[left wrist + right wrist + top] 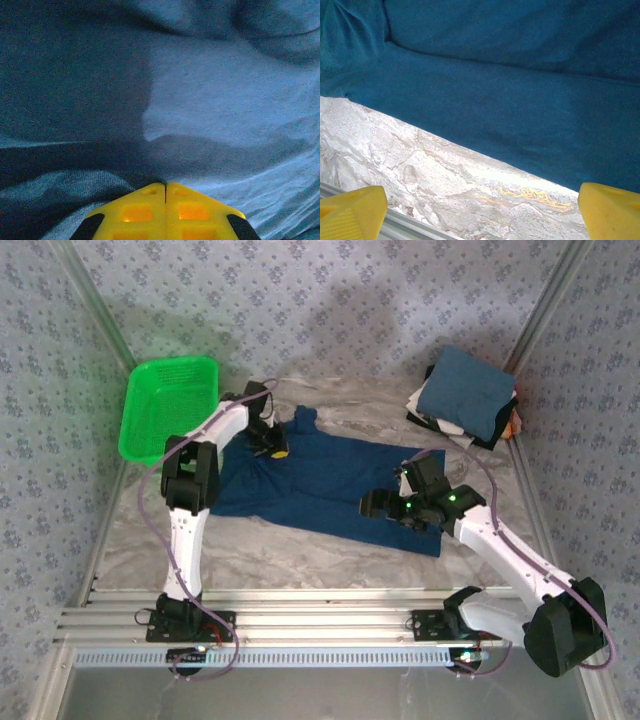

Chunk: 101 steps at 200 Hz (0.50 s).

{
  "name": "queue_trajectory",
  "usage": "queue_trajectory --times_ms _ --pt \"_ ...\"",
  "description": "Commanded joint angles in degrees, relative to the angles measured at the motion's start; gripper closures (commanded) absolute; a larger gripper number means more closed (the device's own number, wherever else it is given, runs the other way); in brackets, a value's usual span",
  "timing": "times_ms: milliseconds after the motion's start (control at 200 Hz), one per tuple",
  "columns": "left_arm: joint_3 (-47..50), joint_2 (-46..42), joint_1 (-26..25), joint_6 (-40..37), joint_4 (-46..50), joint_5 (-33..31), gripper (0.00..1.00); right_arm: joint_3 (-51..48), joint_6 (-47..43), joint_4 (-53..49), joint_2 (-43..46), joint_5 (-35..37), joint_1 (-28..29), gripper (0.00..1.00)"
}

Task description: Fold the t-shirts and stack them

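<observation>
The folded stack (pixel 465 395) sits beyond the right hand (pixel 372 506), spread apart; 1 blue t-shirt (pixel 330 480) beneath it lies unfolded; left hand (pixel 278 450) closed together.

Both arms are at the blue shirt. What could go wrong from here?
1. The left fingers are shut at the blue shirt, but a real pinch isn't visible; lifting may leave cloth behind.
2. The right fingers stand open over the shirt near its edge; closing there could miss it.
</observation>
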<state>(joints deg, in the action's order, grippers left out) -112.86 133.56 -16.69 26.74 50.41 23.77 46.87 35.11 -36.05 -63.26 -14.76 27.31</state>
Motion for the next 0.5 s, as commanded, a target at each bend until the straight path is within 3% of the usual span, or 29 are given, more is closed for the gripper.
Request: queue_trajectory --times_ms 0,500 --pt "-4.3 1.3 -1.3 -2.8 2.6 -0.5 1.00 -0.5 1.8 -1.0 0.9 0.1 0.4 0.00" --pt "-11.0 6.3 -2.3 -4.8 5.4 0.0 1.00 -2.2 3.1 0.2 0.9 -0.4 0.5 0.00"
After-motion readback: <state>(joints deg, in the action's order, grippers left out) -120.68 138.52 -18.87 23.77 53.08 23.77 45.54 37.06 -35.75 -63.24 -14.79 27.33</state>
